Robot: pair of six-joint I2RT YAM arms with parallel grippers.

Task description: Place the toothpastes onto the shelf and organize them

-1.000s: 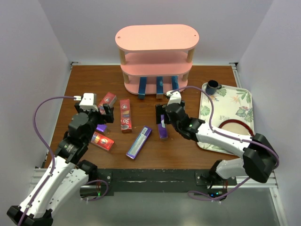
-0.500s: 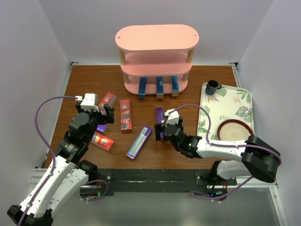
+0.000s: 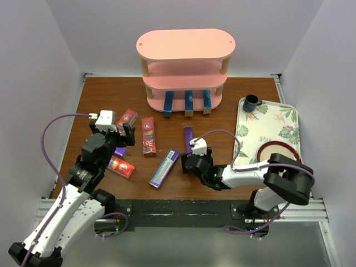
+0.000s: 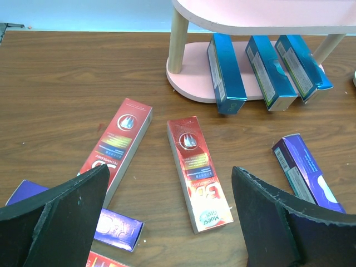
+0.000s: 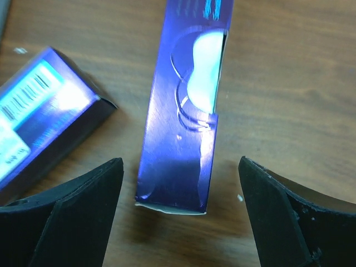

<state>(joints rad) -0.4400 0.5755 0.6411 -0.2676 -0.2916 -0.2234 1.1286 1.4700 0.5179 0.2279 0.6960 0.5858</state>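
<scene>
Your right gripper (image 3: pixel 190 160) has come down to the table, starting to close around the purple carton (image 5: pixel 183 111) mid-table. The right wrist view shows its jaws wide, touching nothing. Your left gripper (image 4: pixel 167 222) is spread and empty; the shelf (image 3: pixel 186 44) sits at the far edge.

A dark brown wood-grain tabletop (image 3: pixel 105 100) is enclosed on three sides by plain pale walls: a left wall (image 3: pixel 39 83), a back wall (image 3: pixel 111 33) and a right wall (image 3: pixel 328 67). Along its near edge runs a black strip (image 3: pixel 178 210) on a silver metal frame (image 3: pixel 325 208). The light is even and soft, casting only faint shadows.
</scene>
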